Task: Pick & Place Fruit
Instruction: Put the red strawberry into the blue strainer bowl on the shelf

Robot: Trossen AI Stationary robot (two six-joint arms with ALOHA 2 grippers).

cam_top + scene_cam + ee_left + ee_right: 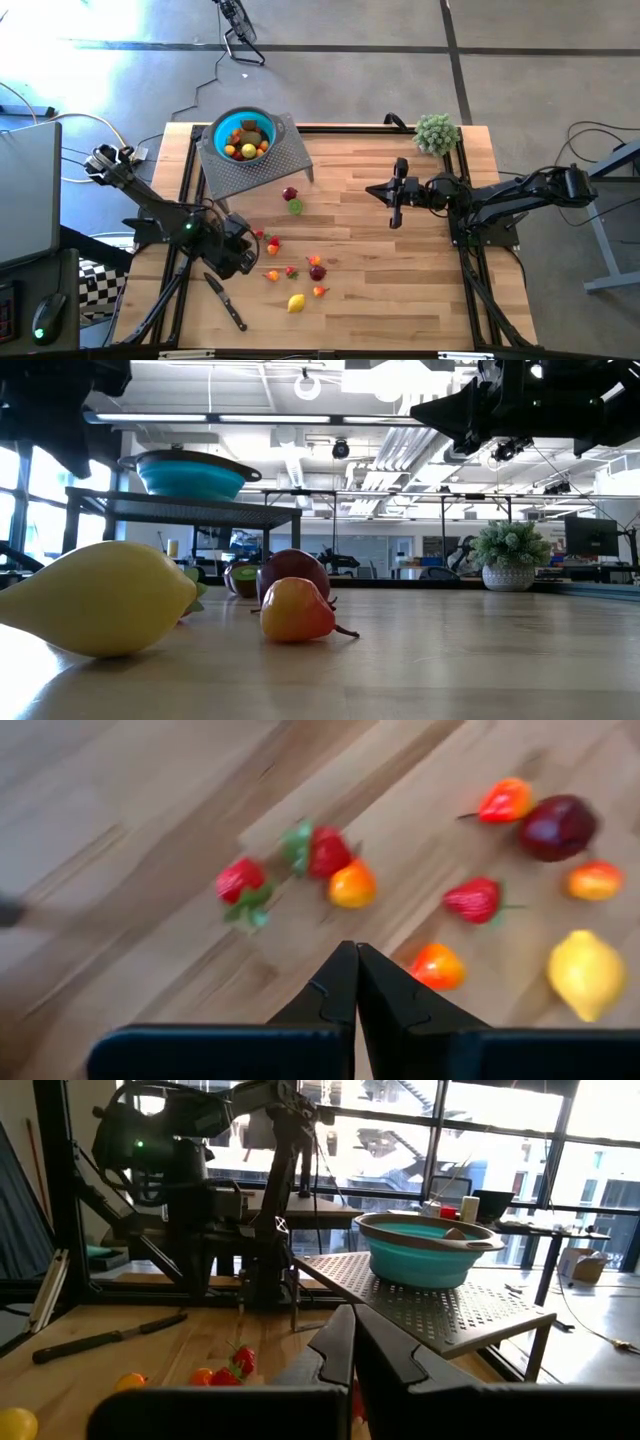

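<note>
Left pincer (356, 982) tips together, empty, above counter (400, 270); fruit (330, 870) just ahead of tips. Right pincer (396, 205) together, well apart.

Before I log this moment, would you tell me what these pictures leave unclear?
- Fruit inside the teal bowl: low view, hidden by its wall.
- Left gripper, shut: what lies beneath its tips, left wrist view, covered by the fingers.
- Knife: right wrist view, blade in shadow.
- Lemon: right wrist view, cut off at the edge.
</note>
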